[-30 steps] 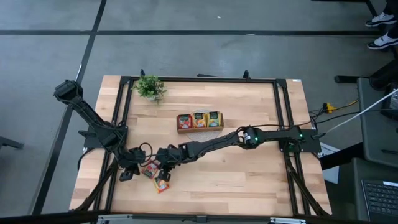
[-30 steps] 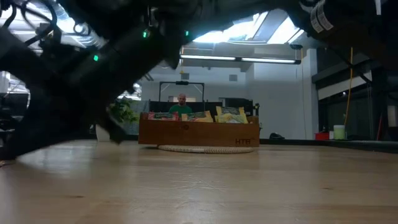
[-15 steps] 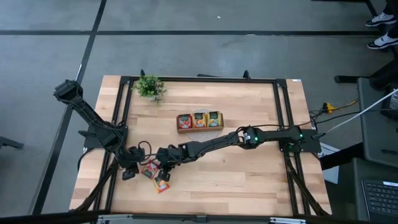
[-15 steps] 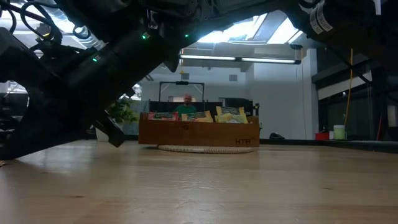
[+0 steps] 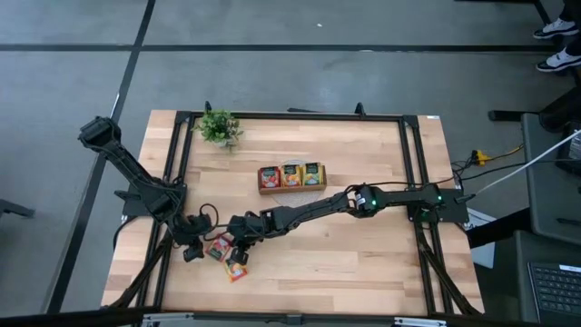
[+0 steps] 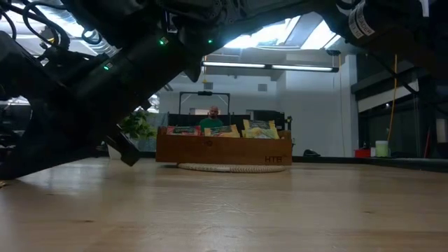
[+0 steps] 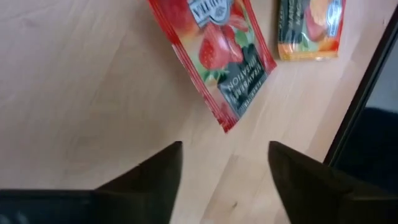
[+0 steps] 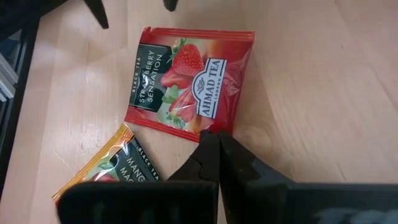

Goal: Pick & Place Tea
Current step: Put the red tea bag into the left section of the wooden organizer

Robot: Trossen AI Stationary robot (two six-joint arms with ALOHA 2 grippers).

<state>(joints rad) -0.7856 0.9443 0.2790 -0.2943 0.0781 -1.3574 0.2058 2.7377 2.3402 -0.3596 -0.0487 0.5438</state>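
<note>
High view: the left tool [image 5: 192, 251] sits near the front-left of the tabletop [image 5: 363, 263], just beside the red sachet [image 5: 219, 246]. The right tool [image 5: 238, 247] reaches across to the same spot, between the red sachet and the orange sachet [image 5: 236, 269]. The wooden tray [image 5: 290, 176], already stocked, stands well apart toward the far side, near the potted plant [image 5: 218, 127].

Low view: both arms cross overhead as dark shapes. The tray holds upright sachets. A person sits in the room behind it, under ceiling lights.

Left wrist view: the left tool's fingers [image 7: 149, 177] stand wide apart, holding nothing; the red sachet lies flat just ahead, touching neither finger.

Right wrist view: the right tool's fingers [image 8: 214, 152] are pressed together, tips at the red sachet's edge; the orange sachet lies beside it.

Procedure, as judged: lift one sachet edge off the smooth wood before closing. Approach low, straddling that edge. Grip one sachet only.
</note>
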